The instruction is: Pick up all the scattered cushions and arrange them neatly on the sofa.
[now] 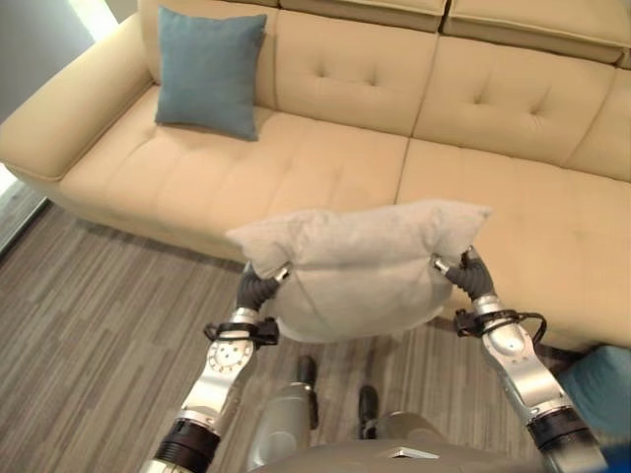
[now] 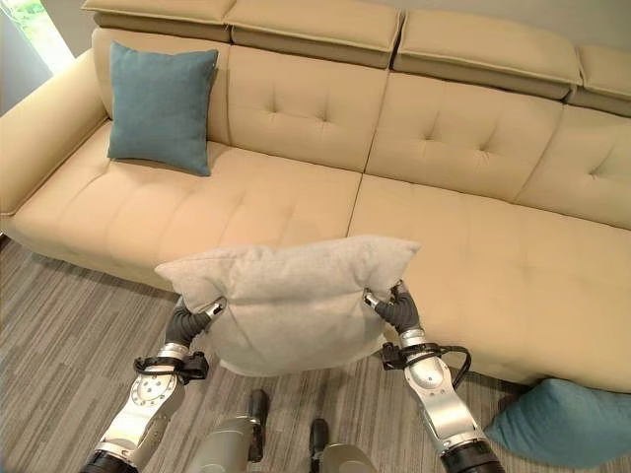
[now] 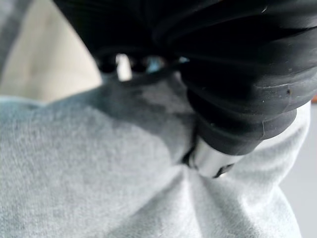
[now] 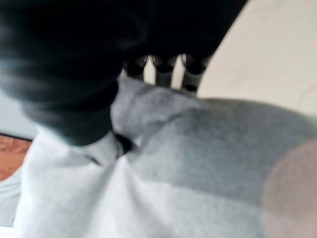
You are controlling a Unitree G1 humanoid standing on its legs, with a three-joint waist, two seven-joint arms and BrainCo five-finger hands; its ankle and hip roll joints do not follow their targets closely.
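**Grey cushion carried two-handed toward sofa**

Grey cushion (image 2: 291, 301) held off the floor, in front of the cream sofa (image 2: 473, 246). Left hand (image 2: 189, 321) and right hand (image 2: 394, 307) each pinch an opposite side, fabric bunched under fingers and thumb; likely to keep it level for placing. One teal cushion (image 2: 160, 106) already stands against the backrest; another teal cushion (image 2: 562, 422) lies on the floor, not yet collected.

We count three square fabric cushions: two teal, one (image 2: 161, 106) on the seat and one (image 2: 560, 422) on the floor, and one pale grey (image 2: 286, 301); one cream tufted sofa (image 2: 463, 236); two robot hands, left (image 2: 187, 322) and right (image 2: 399, 312).
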